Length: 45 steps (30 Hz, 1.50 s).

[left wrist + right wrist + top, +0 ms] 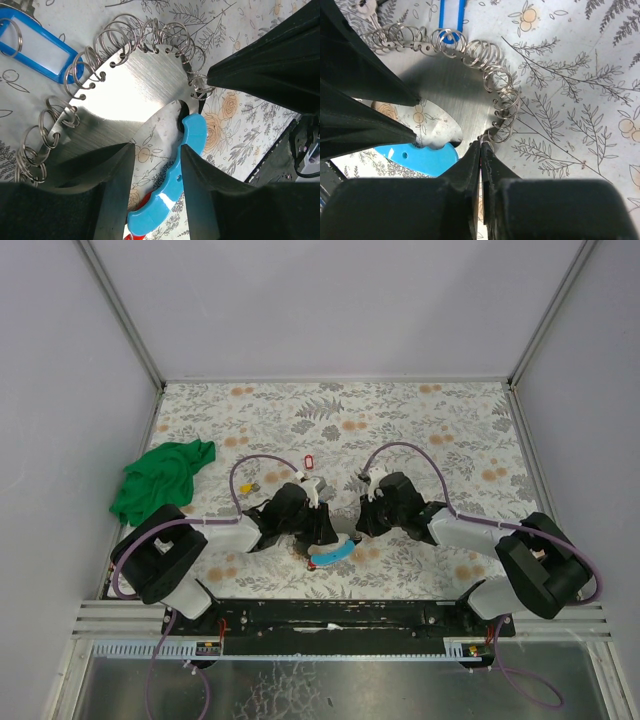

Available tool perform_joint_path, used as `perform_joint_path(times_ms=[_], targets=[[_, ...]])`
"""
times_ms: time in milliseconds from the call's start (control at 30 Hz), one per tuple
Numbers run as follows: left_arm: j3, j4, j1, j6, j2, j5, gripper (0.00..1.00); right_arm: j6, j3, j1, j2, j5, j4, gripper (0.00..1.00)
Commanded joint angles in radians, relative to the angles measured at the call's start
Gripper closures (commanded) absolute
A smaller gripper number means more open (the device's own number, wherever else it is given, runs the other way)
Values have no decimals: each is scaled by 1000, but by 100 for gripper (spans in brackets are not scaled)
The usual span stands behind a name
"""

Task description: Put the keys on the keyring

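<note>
The keyring is a crescent steel plate [135,82] edged with many split rings [505,100], on a blue handle [187,145]. My left gripper [156,150] is open, its jaws either side of the handle, and the right finger touches it. My right gripper [480,142] is shut on the end split ring at the plate's tip. A blue-tagged key [35,47] lies at the plate's far rim, also in the right wrist view [451,15]. A red tag [308,461] lies on the cloth beyond the grippers. Another red piece [142,202] shows under the handle.
A crumpled green cloth [160,480] lies at the left. A small yellow item [250,483] sits by the left arm's cable. White walls close in the flowered tablecloth [420,420]. Both arms [300,515] meet at the near middle.
</note>
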Motion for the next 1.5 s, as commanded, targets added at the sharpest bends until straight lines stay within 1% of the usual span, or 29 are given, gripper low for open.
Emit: perform_joint_path(times_ms=[0,167,400,600,900,1000,1100,1267,1367,1467], targets=[[22,-30,5,34,13,-42,59,-13,53,-7,-10,63,-113,92],[31,-48,6,44,14,-44,59,-12,84,-7,9,31,-145,85],[33,-53,6,47,13,-43,59,5,129,-7,29,-10,-178,78],[36,-53,6,49,15,-40,59,9,165,-7,58,-26,-207,75],[38,-50,6,48,15,-33,59,13,211,-7,118,-40,-242,74],[38,-49,5,49,16,-32,59,10,221,-7,130,-39,-249,75],[36,-45,6,47,11,-32,59,0,228,-7,138,-31,-263,79],[31,-38,9,56,-16,-33,59,-42,241,-7,127,-24,-292,91],[24,-34,31,64,-57,-11,59,-77,252,-7,103,-29,-298,95],[8,-16,76,61,-123,30,59,-136,269,-7,70,-46,-300,97]])
